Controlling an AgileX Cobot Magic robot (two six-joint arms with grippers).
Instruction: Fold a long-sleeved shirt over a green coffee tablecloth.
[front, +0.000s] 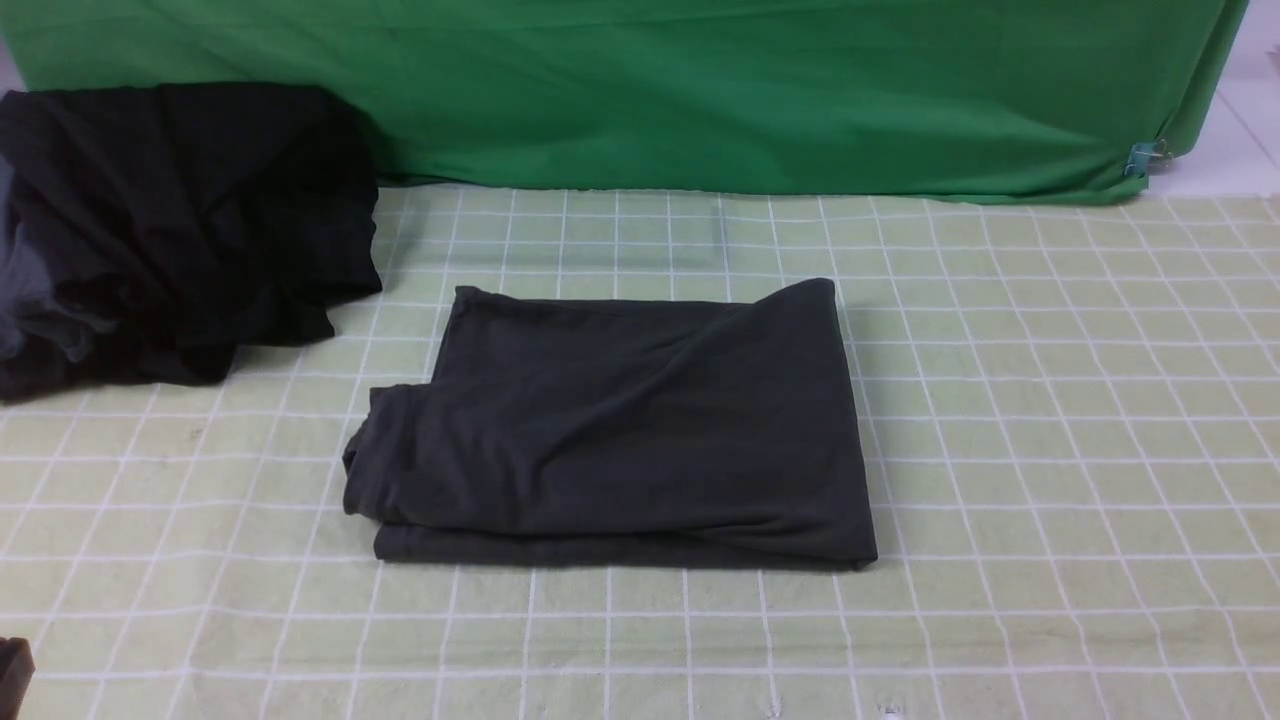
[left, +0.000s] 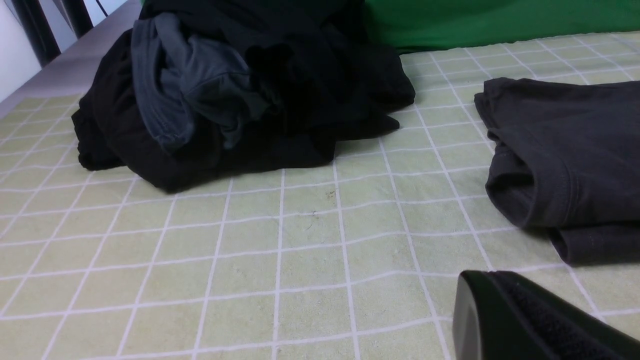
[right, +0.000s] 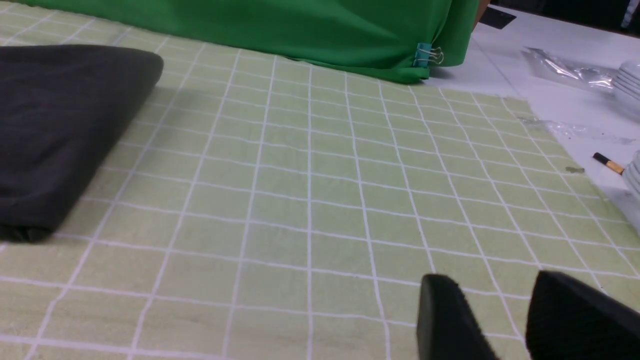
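**Fold is down; tidy it and stay clear**

The long-sleeved shirt (front: 620, 430) lies folded into a squarish packet in the middle of the green coffee tablecloth (front: 1050, 420), layers stacked, with the lower layer peeking out along the near edge and a rounded bulge at its left side. My judgement is that the folding itself is essentially finished, and the step in hand is pulling back without spoiling it.

My left fingers (left: 525, 320) are pressed together and hold nothing; they sit well above the cloth, near the packet's left corner but apart from it. My right fingers (right: 505, 320) stand partly spread with bare gridded cloth showing between them, pinching nothing, well apart from the shirt's right edge (right: 125, 100).

To do this well I would lift rather than slide, since any drag on the tablecloth could wrinkle it and shift the stack. If I tidy further, the loose bulge at the left is the spot: a light press from above, not a pinch, so the top layer does not peel up

The black pile of garments (front: 170, 230) at the far left, with a grey piece in it, lies apart from the shirt, and I should keep my left arm from snagging it. The plain green backdrop (front: 620, 90) hangs behind, clipped at its right corner
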